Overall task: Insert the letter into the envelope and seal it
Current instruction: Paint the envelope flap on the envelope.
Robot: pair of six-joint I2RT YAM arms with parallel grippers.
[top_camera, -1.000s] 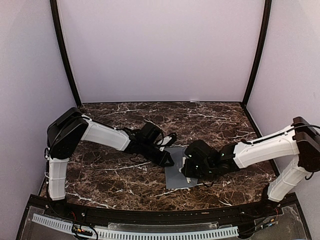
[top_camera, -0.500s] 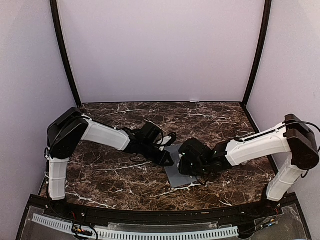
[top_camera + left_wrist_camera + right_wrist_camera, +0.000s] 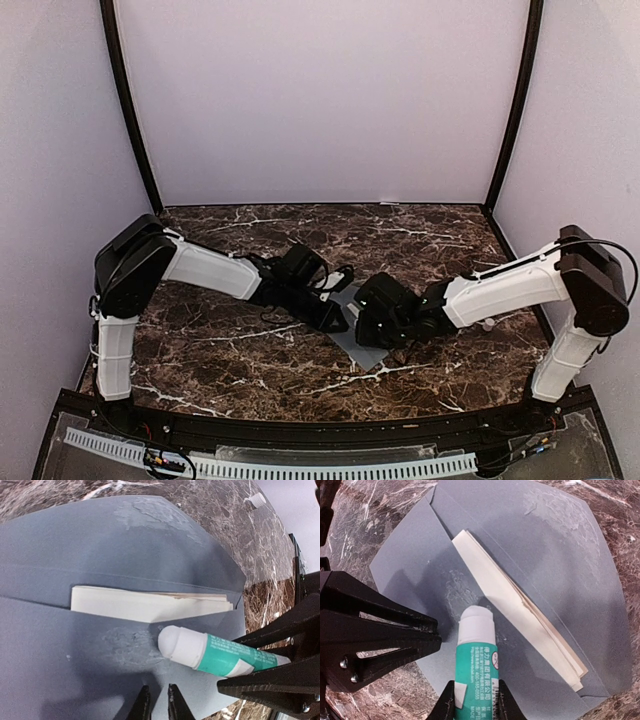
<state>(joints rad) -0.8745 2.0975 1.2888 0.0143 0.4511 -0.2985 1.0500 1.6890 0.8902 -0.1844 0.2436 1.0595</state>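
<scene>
Envelope point(image 3: 368, 352) lies flat on the marble table point(image 3: 230, 355), centre and a little toward the near edge, turned at an angle to the table's sides. Both of your arms meet over it.

Flap is open and lies flat on the far side. The folded cream letter point(image 3: 150, 604) sits in the pocket with its long edge showing just past the pocket's mouth. It runs nearly the full width, with a little grey left at each end.

Right gripper point(image 3: 475, 700) is clamped on the teal-and-white glue stick point(image 3: 476, 652). The stick's white tip is down at the pocket's front panel, just beside the letter's exposed edge. You cannot tell whether it touches the paper.

Left gripper point(image 3: 156, 707) has its fingers drawn almost together with nothing between them. The tips are at the front panel near the envelope's lower edge, close beside the glue stick — very little gap between your two tools there.

- Rough, shiny patches show on the flap near its point and on the front panel by the stick's tip.
- Envelope corners on the right wrist's side are free of both grippers, with bare marble around them.
- A small white cap point(image 3: 256, 500) sits on the marble well apart from the envelope.
- Open room: wide bare marble behind the envelope up to the back wall, and to the left front — the crowded spot is only where the two grippers meet.
</scene>
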